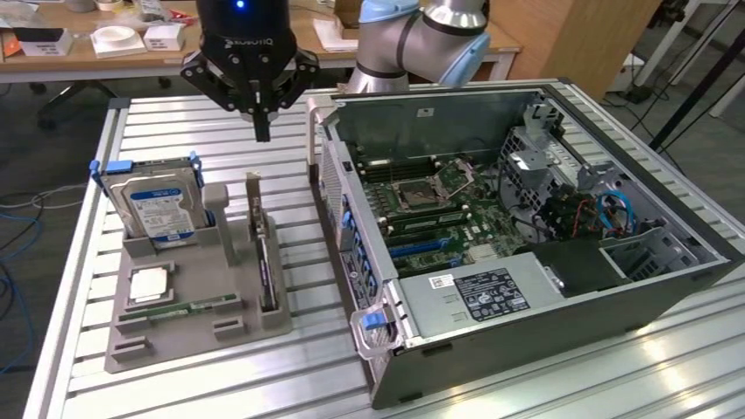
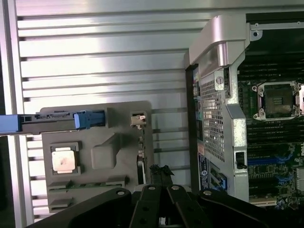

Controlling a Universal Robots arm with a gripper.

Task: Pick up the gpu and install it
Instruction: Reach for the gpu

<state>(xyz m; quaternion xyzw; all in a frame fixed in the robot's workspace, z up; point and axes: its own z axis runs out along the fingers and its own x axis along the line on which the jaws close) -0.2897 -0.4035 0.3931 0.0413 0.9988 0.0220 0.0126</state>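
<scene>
One gray moulded holder [image 1: 198, 336] sits on the slatted metal table [image 1: 314, 375], toward the table's edge at the exterior view's left, and carries several parts. At the holder's far end a silver hard drive [image 1: 160, 205] with a blue-white label stands upright between blue side rails. Nearer the camera a processor chip [image 1: 148, 284] lies flat in a square recess, with a narrow green memory stick [image 1: 201, 305] lying just beside it. Along the holder's side at the exterior view's right, the gpu [image 1: 268, 262] stands on its long edge in a slot: a thin black card with its silver bracket at the far end. Above that far end hangs the black pincer [image 1: 262, 133], clenched with its fingertips together, grasping nothing and well clear of the card. In the wrist view its tips [image 2: 160, 171] meet over the holder's gpu side. Further right, an open computer case [image 1: 652, 288] lies on its side just beside the holder. Its motherboard [image 1: 431, 209] faces up, showing a processor socket [image 1: 420, 194] and blue expansion slots [image 1: 421, 246].
</scene>
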